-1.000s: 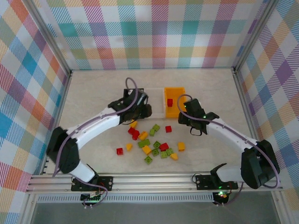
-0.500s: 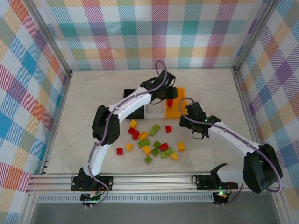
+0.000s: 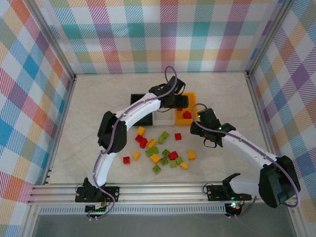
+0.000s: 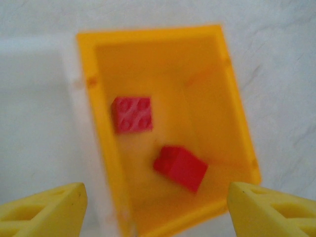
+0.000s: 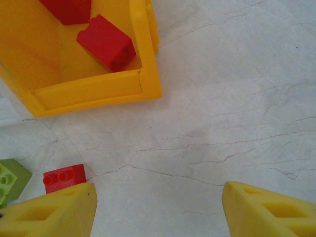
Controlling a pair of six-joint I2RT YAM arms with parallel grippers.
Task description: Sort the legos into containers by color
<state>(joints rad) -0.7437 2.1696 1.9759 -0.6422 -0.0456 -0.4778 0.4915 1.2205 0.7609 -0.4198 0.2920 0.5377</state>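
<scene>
Hovering over the orange-yellow bin (image 4: 98,128), the left gripper (image 4: 158,210) is spread wide, empty! Inside: a flat red lego (image 4: 132,114), studs up, and a tipped red lego (image 4: 180,168), long axis diagonal. Over the table (image 5: 222,123), the right gripper (image 5: 158,207) gapes, empty.

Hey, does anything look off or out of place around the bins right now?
Nothing spilled or damaged. In the orange-yellow plastic bin, one small red plastic brick lies tipped on its side, while the other red brick sits flat, studs up. Other bricks lie scattered on the pale table, unsorted.
</scene>
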